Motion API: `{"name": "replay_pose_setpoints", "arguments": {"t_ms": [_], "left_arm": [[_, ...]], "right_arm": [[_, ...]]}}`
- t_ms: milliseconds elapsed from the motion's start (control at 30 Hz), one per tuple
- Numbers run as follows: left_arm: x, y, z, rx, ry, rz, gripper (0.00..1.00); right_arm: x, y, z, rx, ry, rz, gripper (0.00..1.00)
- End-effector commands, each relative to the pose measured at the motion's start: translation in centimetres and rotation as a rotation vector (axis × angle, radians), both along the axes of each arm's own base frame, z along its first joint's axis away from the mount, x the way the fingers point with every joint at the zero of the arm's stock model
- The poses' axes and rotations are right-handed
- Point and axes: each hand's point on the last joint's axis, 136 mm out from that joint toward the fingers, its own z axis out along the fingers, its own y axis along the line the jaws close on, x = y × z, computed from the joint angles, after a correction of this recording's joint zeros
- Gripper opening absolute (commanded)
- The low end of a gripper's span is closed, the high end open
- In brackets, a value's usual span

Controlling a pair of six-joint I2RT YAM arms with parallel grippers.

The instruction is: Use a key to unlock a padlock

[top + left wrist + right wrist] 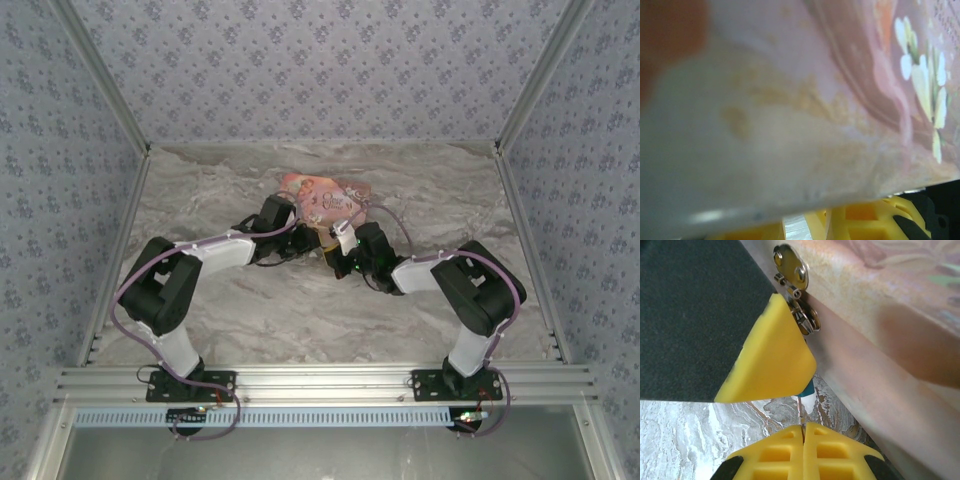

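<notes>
Mid-task; lock not open as far as visible. Right gripper point(804, 434) sits at the front wall of the pink box point(880, 335), fingers pressed together on a thin silvery blade, probably the key point(801, 417), pointing up at the padlock point(808, 388). Padlock hangs just below the box's metal hasp point(796, 290). A sliver of its blue body shows past a yellow pad point(772, 360), likely a left-arm finger. Left gripper point(298, 230) is against the box's near side; open or clamped, cannot tell. Done, by the look of it: key in hand, brought to the lock. Left: seat key, turn, free shackle. Whether the tip is in the keyhole is unclear.
</notes>
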Motion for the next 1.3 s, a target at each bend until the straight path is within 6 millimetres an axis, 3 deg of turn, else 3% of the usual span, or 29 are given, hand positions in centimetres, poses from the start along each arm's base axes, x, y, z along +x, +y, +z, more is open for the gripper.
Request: {"name": "replay_pose_setpoints", "arguments": {"t_ms": [0, 600, 1267], "left_arm": [[0.1, -1.8, 3.6, -0.109, -0.028, -0.035, 0.14], [-0.8, -2.0, 5.3, -0.123, -0.003, -0.069, 0.14], [-0.9, -2.3, 6.9, -0.173, 0.007, -0.067, 0.14]], "right_arm": [[0.8, 0.7, 2.8, 0.078, -0.069, 0.006, 0.0], [1.8, 0.3, 5.6, 0.143, -0.128, 0.048, 0.0], [2.2, 0.8, 5.7, 0.164, -0.136, 0.085, 0.0]]}}
